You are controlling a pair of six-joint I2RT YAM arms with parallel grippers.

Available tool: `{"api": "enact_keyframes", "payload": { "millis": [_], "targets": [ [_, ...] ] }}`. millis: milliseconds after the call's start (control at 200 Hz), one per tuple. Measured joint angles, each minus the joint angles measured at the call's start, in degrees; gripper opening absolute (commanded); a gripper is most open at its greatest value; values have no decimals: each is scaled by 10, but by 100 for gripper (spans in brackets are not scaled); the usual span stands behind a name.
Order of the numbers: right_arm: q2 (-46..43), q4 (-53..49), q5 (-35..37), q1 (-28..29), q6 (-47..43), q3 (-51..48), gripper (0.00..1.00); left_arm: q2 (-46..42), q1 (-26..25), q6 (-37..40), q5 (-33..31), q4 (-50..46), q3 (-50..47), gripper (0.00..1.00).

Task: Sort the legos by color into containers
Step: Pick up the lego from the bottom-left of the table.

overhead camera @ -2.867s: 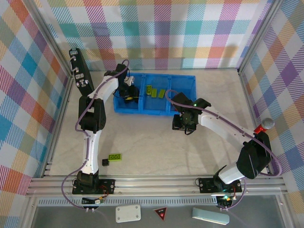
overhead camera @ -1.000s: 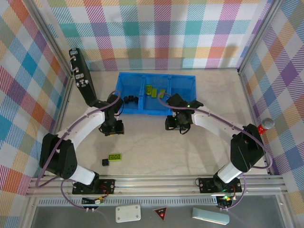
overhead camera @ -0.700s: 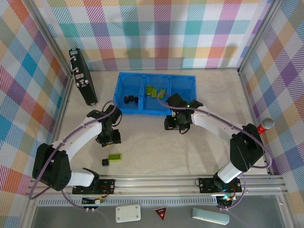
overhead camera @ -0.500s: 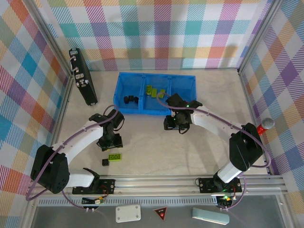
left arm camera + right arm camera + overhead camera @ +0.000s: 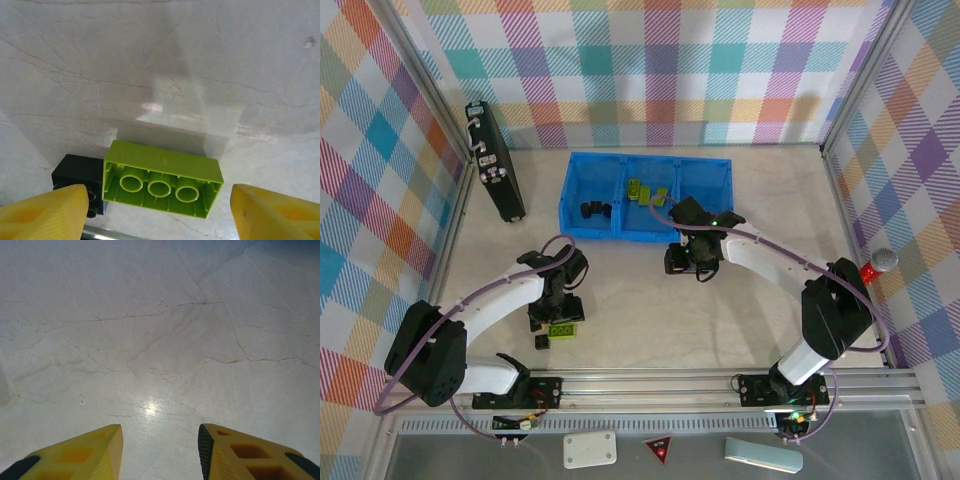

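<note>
Two bricks lie loose on the desk (image 5: 650, 310): a green brick (image 5: 162, 180) and a black cube (image 5: 77, 172) touching its left end. The left gripper (image 5: 557, 312) has swung back from the blue tray (image 5: 620, 236) and dropped over them. Its fingers (image 5: 42, 212) are spread wide and hold nothing, with the green brick directly between them, seemingly upside down with the hollow underside toward the wrist camera. The cube sits partly behind the left fingertip.

That looks like the start of the next pick. The green brick is the likely target, and closing could nudge the cube along with it.

Well ahead of this gripper, the tray already holds black pieces (image 5: 595, 210) in its left compartment and green pieces (image 5: 645, 190) in the middle one.

The right gripper (image 5: 680, 262) has barely shifted. It hangs just short of the tray's near wall, fingers apart and empty over bare desk.
</note>
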Motion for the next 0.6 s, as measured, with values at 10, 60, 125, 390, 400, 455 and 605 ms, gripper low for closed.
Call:
{"api": "enact_keyframes", "payload": {
  "millis": [10, 60, 125, 390, 400, 455, 605],
  "targets": [
    [0, 0, 0, 0, 0, 0, 46, 0, 0, 0, 0, 0, -1, 77],
    [2, 0, -2, 0, 0, 0, 46, 0, 0, -2, 1, 5, -3, 77],
    [4, 0, -2, 0, 0, 0, 46, 0, 0, -3, 2, 16, -5, 78],
    [5, 0, -2, 0, 0, 0, 45, 19, 0, -3, 4, 32, -8, 81],
    [5, 0, -2, 0, 0, 0, 45, 20, 0, -4, 3, 32, -8, 81],
    [5, 0, -3, 0, 0, 0, 45, 26, 0, -4, 0, 31, -8, 82],
    [5, 0, -3, 0, 0, 0, 45, 35, 0, -3, -5, 32, -8, 83]
  ]
}}
